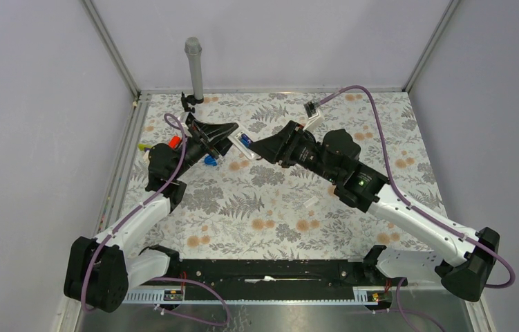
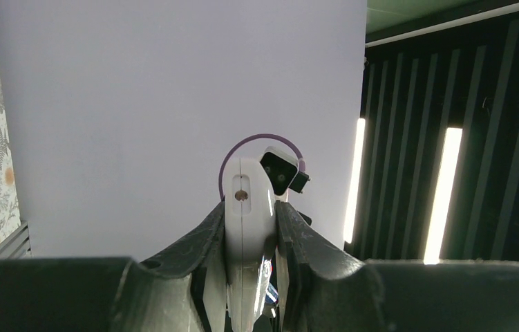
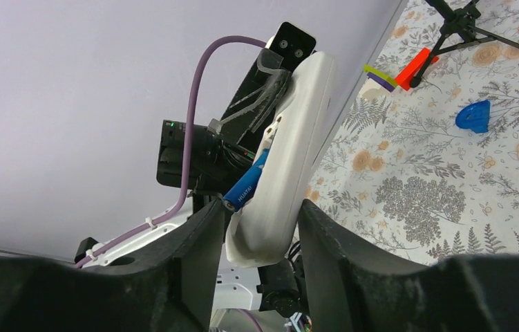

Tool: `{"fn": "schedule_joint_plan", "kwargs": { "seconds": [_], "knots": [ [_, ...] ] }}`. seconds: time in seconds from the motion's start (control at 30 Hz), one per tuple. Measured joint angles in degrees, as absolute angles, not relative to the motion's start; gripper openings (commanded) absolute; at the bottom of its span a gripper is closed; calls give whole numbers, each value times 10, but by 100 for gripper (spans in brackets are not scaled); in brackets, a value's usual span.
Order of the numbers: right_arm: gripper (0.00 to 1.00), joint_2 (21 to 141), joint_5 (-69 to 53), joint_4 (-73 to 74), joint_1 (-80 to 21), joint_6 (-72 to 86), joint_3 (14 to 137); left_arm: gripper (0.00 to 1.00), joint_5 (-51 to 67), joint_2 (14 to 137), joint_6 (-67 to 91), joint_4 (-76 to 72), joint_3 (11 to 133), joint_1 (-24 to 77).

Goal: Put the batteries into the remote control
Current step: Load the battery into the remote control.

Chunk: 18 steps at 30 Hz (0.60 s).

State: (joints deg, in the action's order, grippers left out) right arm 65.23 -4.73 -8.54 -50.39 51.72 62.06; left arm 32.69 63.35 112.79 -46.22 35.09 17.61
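Note:
My left gripper is shut on one end of the white remote, holding it off the table; in the left wrist view the remote stands edge-on between the fingers. My right gripper meets the remote's other end. In the right wrist view the jaws straddle the remote. A blue battery sticks out tilted from the remote's open compartment, its free end against a finger of my right gripper, and it also shows in the top view. Other batteries are hidden.
A blue blob-shaped piece and a chunky orange-red piece with a yellow-green bit lie on the floral mat by the left arm. A grey post on a small black tripod stands at the back. A small white piece lies mid-mat.

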Motion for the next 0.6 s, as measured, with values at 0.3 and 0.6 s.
{"fn": "schedule_joint_plan", "kwargs": {
  "seconds": [0.3,0.6],
  "knots": [
    [44,658,-41,-87,-502,527,620,0,323,633,1129,-460,351,176],
    [41,667,-42,-86,-501,538,620,0,317,633,1107,-460,351,175]
  ]
}}
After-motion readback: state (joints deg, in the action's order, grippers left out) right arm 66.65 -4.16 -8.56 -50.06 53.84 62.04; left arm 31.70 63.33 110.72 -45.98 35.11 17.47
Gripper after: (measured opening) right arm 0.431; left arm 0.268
